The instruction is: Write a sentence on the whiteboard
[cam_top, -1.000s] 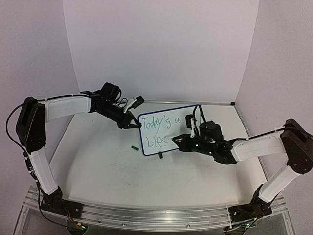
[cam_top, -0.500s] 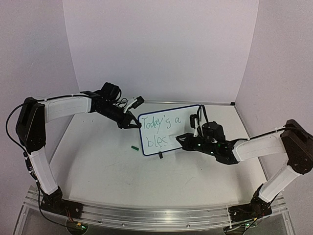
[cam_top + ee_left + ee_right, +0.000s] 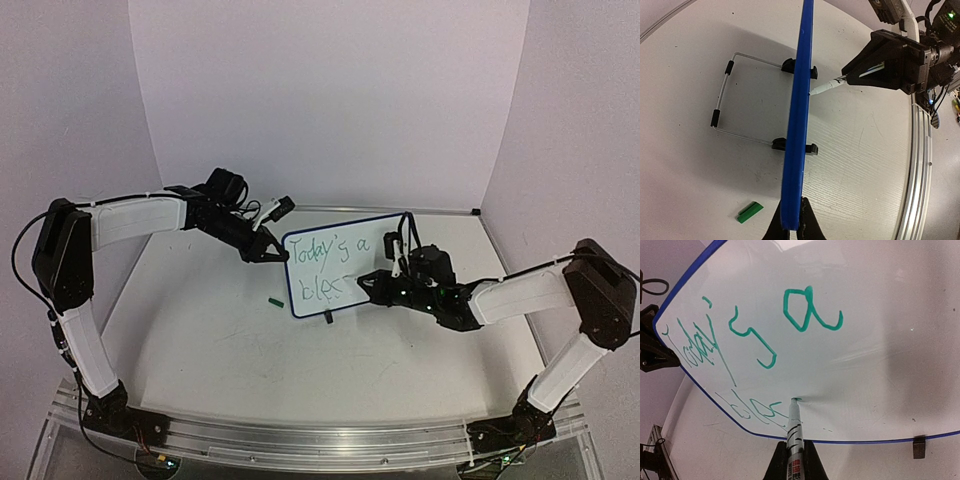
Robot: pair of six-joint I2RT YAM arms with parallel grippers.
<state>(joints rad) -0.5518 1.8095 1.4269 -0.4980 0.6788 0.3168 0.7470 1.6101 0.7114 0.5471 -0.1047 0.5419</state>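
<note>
On a white table (image 3: 220, 340), the whiteboard (image 3: 335, 270) is standing at centre, the left gripper (image 3: 790, 230) clamping its left edge, the right gripper (image 3: 792, 460) gripping a marker (image 3: 794, 430), its tip touching line 2 of the sentence (image 3: 322, 250).

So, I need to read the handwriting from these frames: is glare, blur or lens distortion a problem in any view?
Right wrist: the whiteboard bows with lens distortion and a pale sheen crosses it, yet the sentence is legible. Left wrist: the board is edge-on, no writing visible. Top external: letters small and soft, the right gripper hiding the second line's end.
</note>
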